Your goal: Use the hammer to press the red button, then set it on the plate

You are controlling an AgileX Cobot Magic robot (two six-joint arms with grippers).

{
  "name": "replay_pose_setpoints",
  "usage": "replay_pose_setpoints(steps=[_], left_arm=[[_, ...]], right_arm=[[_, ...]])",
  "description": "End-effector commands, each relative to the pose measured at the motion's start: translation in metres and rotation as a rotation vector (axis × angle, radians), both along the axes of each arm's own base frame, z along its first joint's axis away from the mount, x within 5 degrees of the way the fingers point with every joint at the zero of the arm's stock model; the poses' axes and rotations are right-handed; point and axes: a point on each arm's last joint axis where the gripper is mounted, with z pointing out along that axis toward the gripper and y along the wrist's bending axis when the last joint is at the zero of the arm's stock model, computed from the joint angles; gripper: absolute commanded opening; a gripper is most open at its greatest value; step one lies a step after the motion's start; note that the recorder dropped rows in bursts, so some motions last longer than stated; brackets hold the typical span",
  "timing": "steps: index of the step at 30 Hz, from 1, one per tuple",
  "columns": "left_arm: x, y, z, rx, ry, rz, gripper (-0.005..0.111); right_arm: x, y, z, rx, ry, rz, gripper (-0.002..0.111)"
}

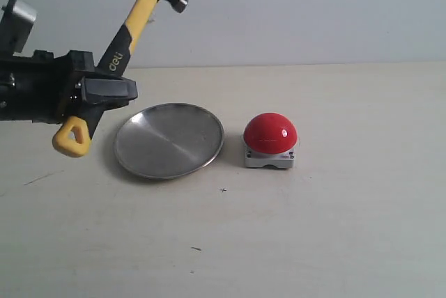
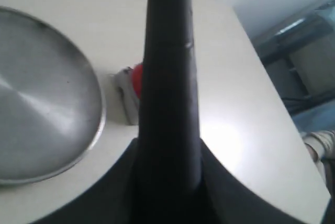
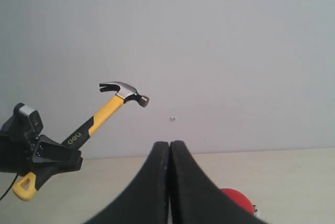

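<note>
Gripping the hammer [image 1: 139, 16] mid-handle, left gripper [image 1: 104, 92] holds it tilted, head uppermost, at upper left of frame. Plate [image 1: 169, 140] lies lower centre, red button [image 1: 270, 133] just right. Right gripper [image 3: 169, 150] closed, empty.

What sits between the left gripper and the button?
The plate, on the table between left gripper and button, apart from both; the exterior view shows it.

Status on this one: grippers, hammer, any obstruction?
Left gripper shut on hammer, held aloft, head up. Right gripper shut, empty. Plate sits between hammer and red button; nothing else in the way.
</note>
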Motion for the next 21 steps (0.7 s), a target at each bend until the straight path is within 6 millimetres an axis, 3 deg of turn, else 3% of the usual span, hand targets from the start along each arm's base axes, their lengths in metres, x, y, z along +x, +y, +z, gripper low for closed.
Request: replay_pose_setpoints(steps=[1, 14, 21], left_arm=[[0.007, 0.003, -0.017, 0.023, 0.020, 0.062, 0.000], [0.032, 0.007, -0.063, 0.075, 0.213, 0.183, 0.000], [0.058, -0.019, -0.068, 0.061, 0.201, 0.126, 0.000]], right_arm=[[0.000, 0.000, -0.002, -0.022, -0.006, -0.001, 0.000], [0.000, 0.000, -0.002, -0.022, -0.006, -0.001, 0.000], [0.000, 0.000, -0.002, -0.022, -0.006, -0.001, 0.000]])
